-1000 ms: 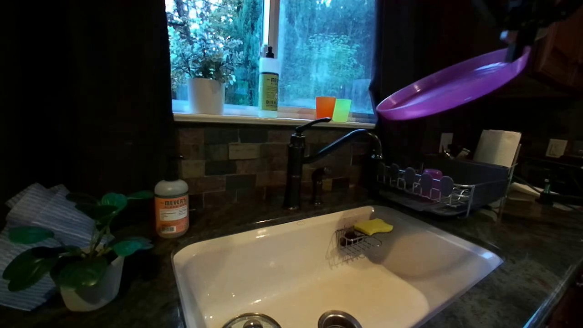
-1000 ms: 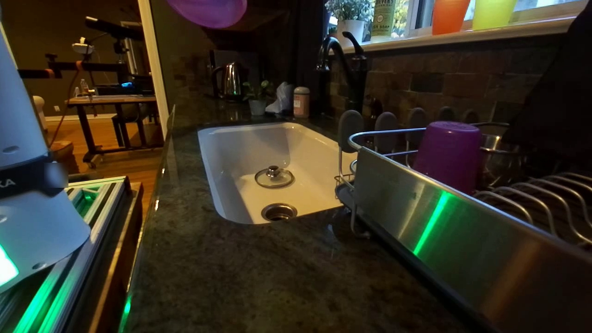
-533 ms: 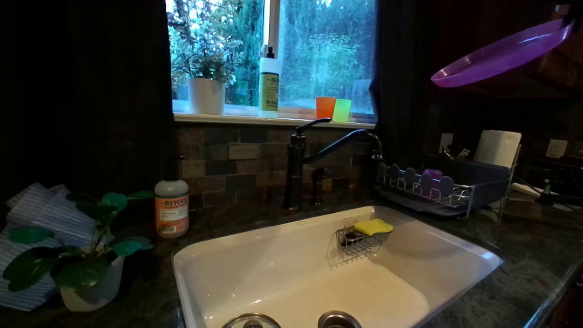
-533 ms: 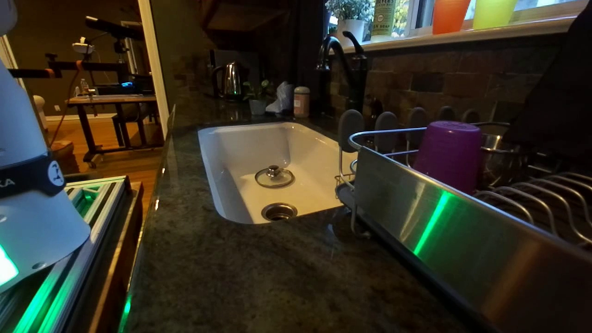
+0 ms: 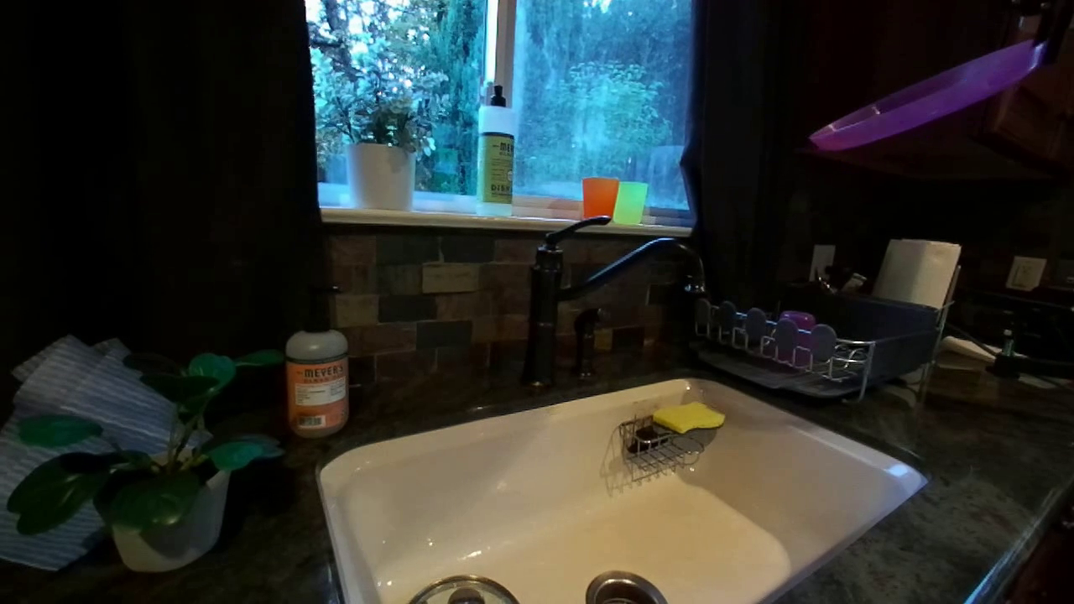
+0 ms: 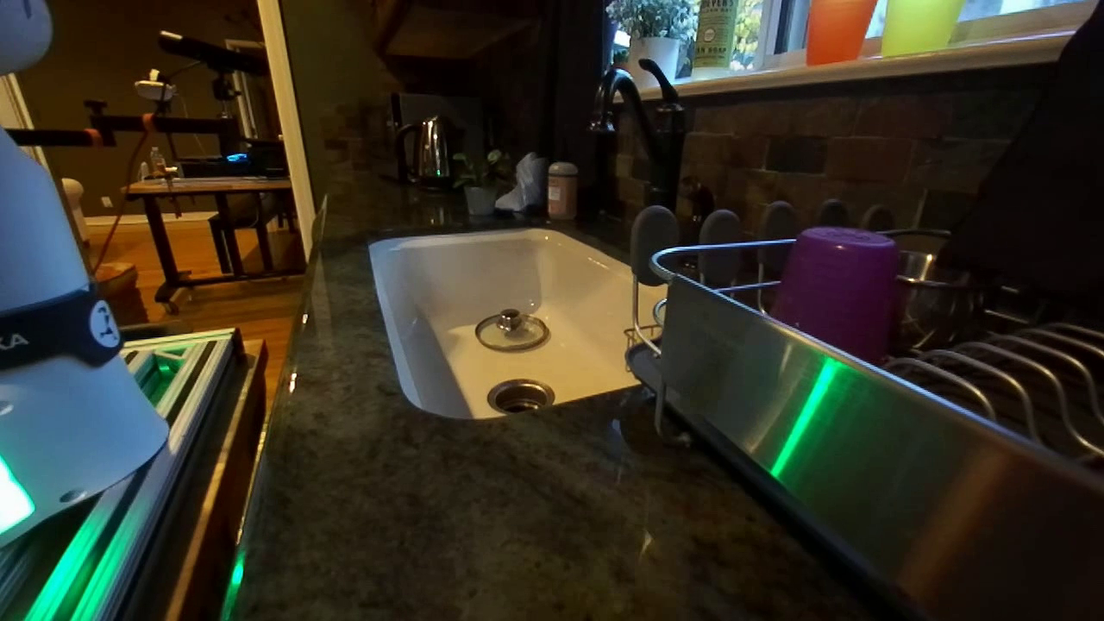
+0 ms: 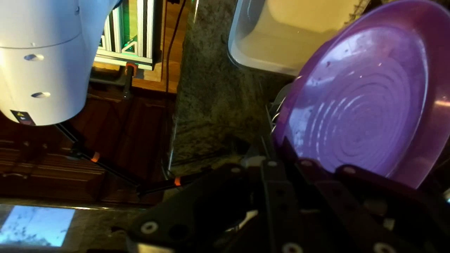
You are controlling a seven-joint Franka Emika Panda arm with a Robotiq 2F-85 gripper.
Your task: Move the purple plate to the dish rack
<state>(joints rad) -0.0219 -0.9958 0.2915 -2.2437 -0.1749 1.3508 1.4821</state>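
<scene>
The purple plate hangs tilted high at the upper right in an exterior view, above the level of the dish rack. My gripper, dark and partly cut off, is shut on the plate's raised rim. In the wrist view the plate fills the right side, and the gripper pinches its near edge. The plate is out of view in an exterior view where the rack's metal side shows large at the right. In the wrist view the plate hides most of the rack.
A purple cup stands upside down in the rack. The white sink holds a glass lid, and a wire caddy with a yellow sponge hangs on its wall. The black faucet stands between window and sink.
In an exterior view the plate and gripper have moved right and up, then tilted a little more. In the view beside the rack, the plate has left the top of the picture.
</scene>
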